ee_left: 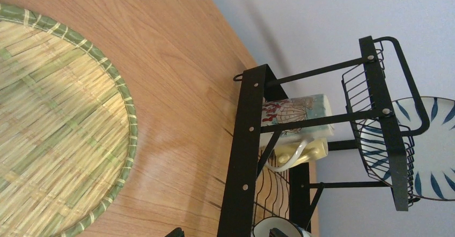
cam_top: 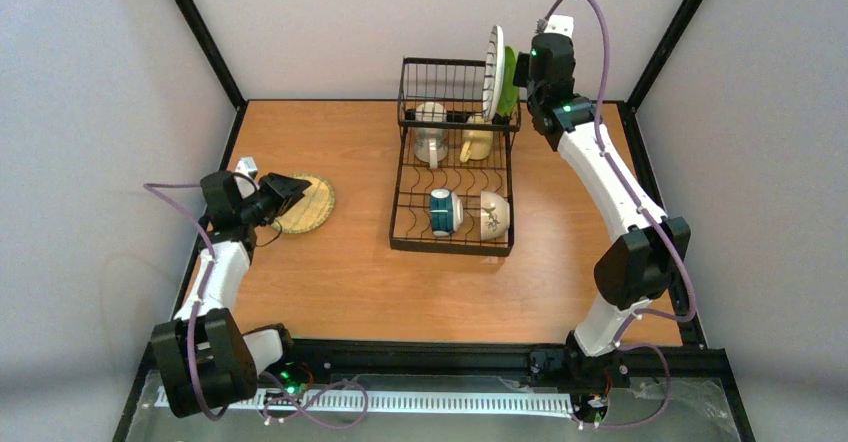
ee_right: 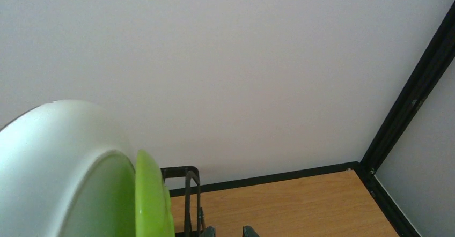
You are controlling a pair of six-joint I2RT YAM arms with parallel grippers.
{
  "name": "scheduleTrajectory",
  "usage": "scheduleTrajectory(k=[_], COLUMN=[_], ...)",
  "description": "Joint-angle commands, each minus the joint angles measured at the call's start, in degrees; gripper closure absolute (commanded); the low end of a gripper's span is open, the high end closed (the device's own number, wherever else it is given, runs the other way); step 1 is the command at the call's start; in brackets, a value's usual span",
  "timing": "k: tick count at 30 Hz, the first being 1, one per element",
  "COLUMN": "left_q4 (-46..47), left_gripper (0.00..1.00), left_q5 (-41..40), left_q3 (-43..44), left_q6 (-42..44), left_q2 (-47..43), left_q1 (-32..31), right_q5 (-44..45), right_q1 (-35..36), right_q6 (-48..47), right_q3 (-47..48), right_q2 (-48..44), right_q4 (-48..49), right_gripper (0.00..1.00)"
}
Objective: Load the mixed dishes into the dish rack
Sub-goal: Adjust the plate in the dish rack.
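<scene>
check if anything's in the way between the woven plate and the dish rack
Nothing visible. The woven plate lies flat on the table, left of the dish rack, with only bare wood between them. The left gripper is at the plate's left side, away from the rack.

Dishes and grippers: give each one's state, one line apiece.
striped plate: on edge at the dish rack's far end
lime-green plate: on edge beside it
cream mug: in rack
yellow mug: in rack
teal-and-white cup: on its side in rack
cream bowl: on its side in rack
tan woven plate: flat on table
left gripper: open, empty
right gripper: open, empty
</scene>
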Motion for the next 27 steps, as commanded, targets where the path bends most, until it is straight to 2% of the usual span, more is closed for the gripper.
scheduleTrajectory(k=[1, 18, 27], left_q4=[-0.48, -0.36, -0.49], left_gripper=[0.11, 0.11, 0.11], left_q5=[1.34, 1.9, 1.99], left_q3=[2.15, 1.47, 1.47], left_q6=[1.27, 1.65, 1.54], left_q2=[0.53, 0.58, 0.49], left_q1=[-0.17, -0.19, -0.19], right_q5=[-3.35, -10.13, -12.0], right_q1=[0.2, 0.17, 0.22], right_q6=[0.79, 1.55, 1.85], right_q3=[2.19, 2.52, 1.24], right_q2=[-1.48, -2.18, -4.32], right_q4=[-5.39, -8.19, -8.58], right_gripper=[0.72, 0.72, 0.61])
